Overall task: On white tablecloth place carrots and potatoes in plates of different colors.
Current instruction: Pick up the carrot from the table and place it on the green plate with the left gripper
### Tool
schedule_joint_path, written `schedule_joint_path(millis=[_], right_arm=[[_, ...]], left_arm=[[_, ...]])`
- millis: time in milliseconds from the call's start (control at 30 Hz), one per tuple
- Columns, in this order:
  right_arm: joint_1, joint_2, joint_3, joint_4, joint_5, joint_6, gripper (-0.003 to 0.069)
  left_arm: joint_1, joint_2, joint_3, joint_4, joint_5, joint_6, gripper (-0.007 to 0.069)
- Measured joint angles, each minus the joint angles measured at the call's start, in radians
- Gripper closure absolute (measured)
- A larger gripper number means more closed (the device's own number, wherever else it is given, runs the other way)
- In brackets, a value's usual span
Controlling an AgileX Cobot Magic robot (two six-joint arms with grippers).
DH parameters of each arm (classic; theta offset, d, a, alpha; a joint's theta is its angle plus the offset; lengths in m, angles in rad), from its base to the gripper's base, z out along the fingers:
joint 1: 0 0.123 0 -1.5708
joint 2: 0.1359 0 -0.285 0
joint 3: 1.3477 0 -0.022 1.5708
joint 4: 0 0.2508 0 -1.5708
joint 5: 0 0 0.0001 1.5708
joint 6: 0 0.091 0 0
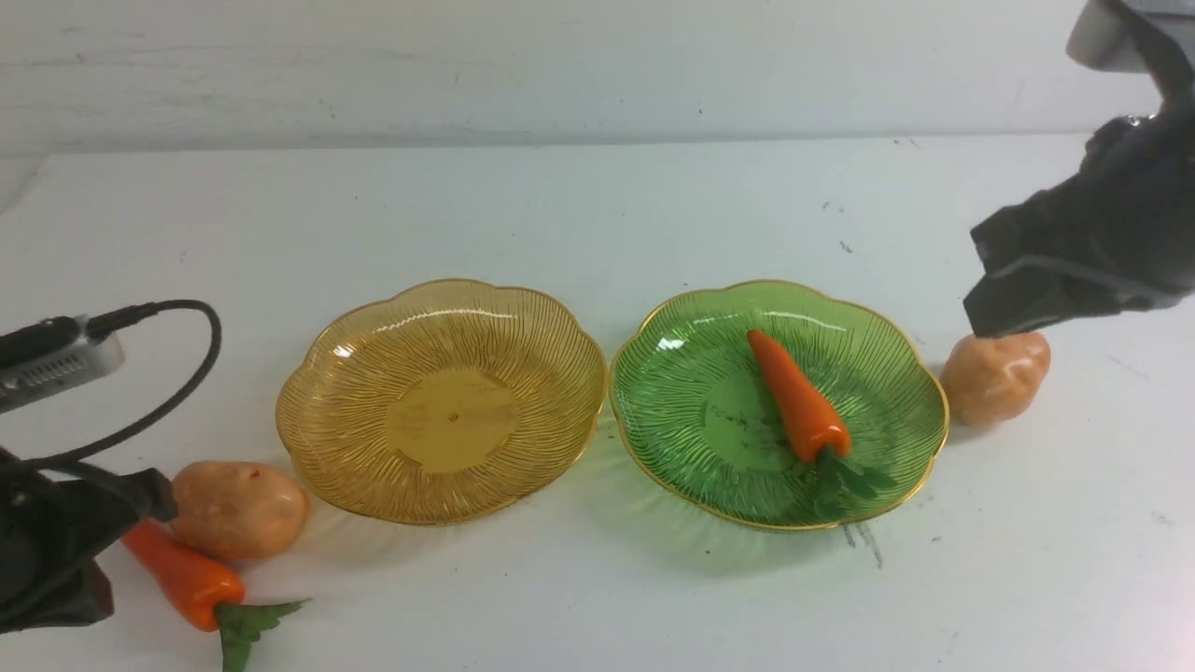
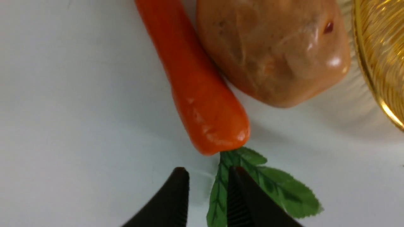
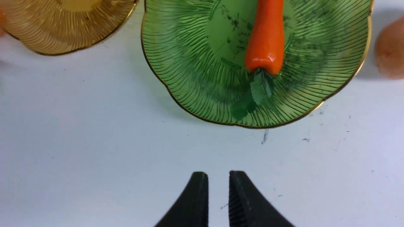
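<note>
Near the amber plate [image 1: 291, 437], left claw [image 2: 208, 171] slightly open; right claw [image 3: 218, 174] likewise, empty.

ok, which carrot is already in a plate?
The right-hand carrot, in the green plate; the other carrot lies on the tablecloth beside a potato.

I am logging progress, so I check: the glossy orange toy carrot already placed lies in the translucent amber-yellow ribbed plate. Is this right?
Not quite. The glossy orange toy carrot lies in the translucent green ribbed plate, not the amber-yellow plate, which is empty; the front view shows it.
</note>
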Motion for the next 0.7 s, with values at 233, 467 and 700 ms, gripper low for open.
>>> schedule_joint_path(millis=[233,467,700], right_arm=[[0.000,0.000,0.000,0.097,0.000,-0.047,0.0570],[0.000,0.000,0.000,0.121,-0.009,-0.066,0.0570],[0.000,0.000,0.000,0.123,-0.011,-0.066,0.0570]], left_arm=[[0.000,0.097,-0.001,-0.002,-0.052,0.000,0.0099],[0.000,0.185,-0.001,-0.008,-0.096,-0.001,0.0007],[0.000,0.241,-0.003,0.004,-0.124,-0.001,0.0029]])
